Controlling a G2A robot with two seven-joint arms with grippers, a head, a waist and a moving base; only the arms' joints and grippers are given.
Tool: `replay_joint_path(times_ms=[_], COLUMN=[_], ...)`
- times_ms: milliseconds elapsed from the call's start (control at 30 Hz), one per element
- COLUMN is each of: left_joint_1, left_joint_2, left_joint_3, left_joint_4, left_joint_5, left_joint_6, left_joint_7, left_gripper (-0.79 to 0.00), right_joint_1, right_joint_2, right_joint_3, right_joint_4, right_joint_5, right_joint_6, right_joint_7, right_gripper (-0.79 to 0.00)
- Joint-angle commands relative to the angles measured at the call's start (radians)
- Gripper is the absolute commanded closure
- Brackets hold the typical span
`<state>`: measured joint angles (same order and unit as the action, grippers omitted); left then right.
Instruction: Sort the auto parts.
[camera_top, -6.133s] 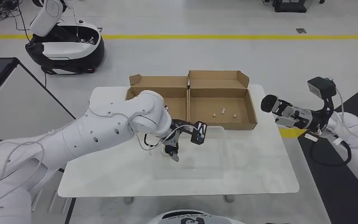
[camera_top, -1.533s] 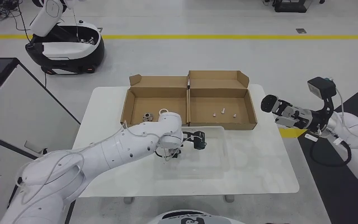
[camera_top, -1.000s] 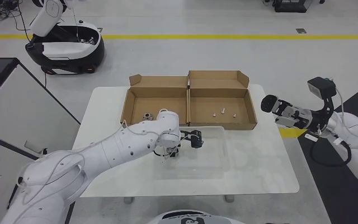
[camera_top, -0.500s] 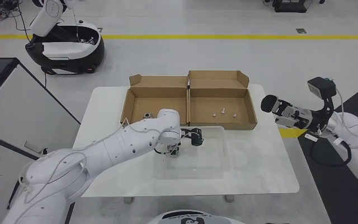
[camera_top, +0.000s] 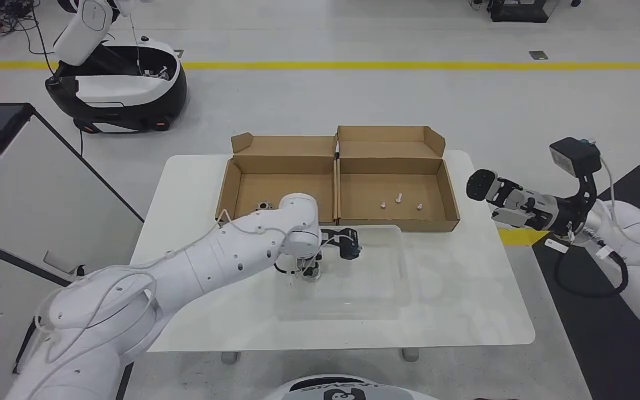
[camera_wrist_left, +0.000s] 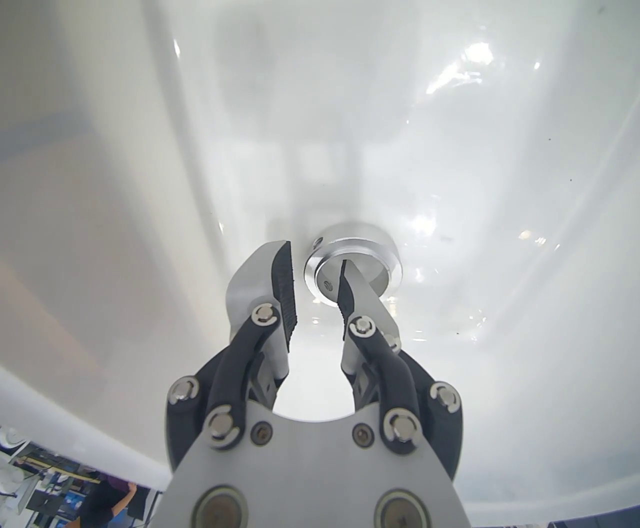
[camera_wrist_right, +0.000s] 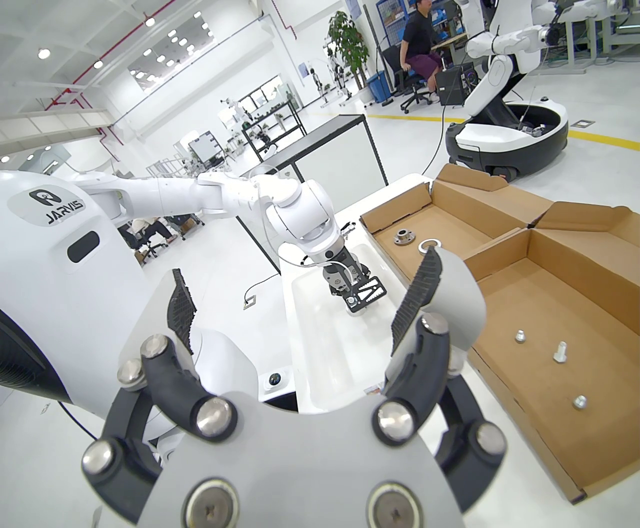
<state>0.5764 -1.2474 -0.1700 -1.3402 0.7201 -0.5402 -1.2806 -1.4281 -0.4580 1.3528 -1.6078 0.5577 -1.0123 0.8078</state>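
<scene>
Left gripper (camera_wrist_left: 315, 290) is low in the tray (camera_wrist_left: 150, 150), jaws narrow, astride the wall of a metal ring (camera_wrist_left: 360, 240). One finger (camera_wrist_left: 345, 295) stands inside the bore and hides part of it; contact cannot be confirmed. Right gripper (camera_wrist_right: 300, 300) is wide, beside the worktop (camera_top: 470, 290).

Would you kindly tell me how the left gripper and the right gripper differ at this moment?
The left gripper is down in the clear tray; the right gripper hangs off the side of the table. The left gripper's fingers straddle the wall of a metal ring; the right gripper holds nothing. Both are open.
</scene>
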Motion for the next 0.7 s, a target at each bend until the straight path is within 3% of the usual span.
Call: replay_joint_path(times_ms=[0,667], left_joint_1=[0.006,0.001], left_joint_2=[-0.002,0.0], left_joint_3=[0.0,0.0], left_joint_4=[0.01,0.005], left_joint_5=[-0.001,-0.003], left_joint_6=[-0.004,0.007], left_joint_7=[0.005,-0.006], left_gripper=[-0.265,-0.256], right_joint_1=[0.0,0.0], right_joint_2=[0.0,0.0], right_joint_3=[0.0,0.0], right_joint_4=[0.0,0.0], right_joint_5=[0.0,0.0], right_joint_6=[0.0,0.0], right_joint_7=[0.0,0.0], right_gripper=[-0.785,-0.785])
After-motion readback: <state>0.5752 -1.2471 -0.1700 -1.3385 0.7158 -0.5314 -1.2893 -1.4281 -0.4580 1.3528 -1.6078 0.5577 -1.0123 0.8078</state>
